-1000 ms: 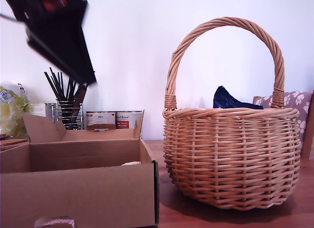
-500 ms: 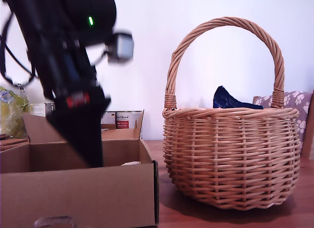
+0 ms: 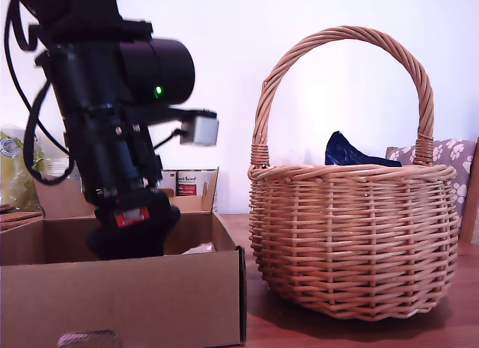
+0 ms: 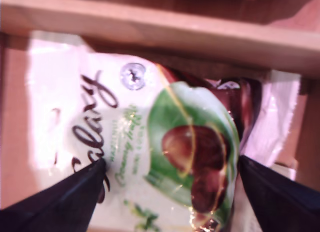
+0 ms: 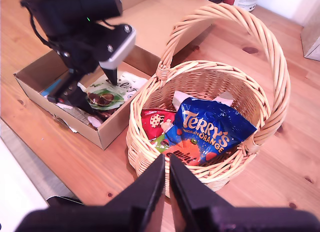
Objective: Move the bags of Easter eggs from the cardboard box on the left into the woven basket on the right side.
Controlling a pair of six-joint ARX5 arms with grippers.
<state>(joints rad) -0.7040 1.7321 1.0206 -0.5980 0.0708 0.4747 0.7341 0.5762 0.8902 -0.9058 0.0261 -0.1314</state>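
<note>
One white bag (image 4: 150,142) with green and brown print lay flat in the cardboard box (image 3: 150,295), at the exterior view's left. The first gripper (image 4: 170,189) hung over it with jaws spread to either side, gripping nothing. The second gripper (image 5: 166,184) was pressed closed and empty above the basket (image 5: 150,137), which already held a blue bag (image 5: 210,134) and a red one (image 5: 155,122). The white bag looked light, crinkly and slippery; pinching across its filled middle seemed surer than taking the thin sealed edge.
</note>
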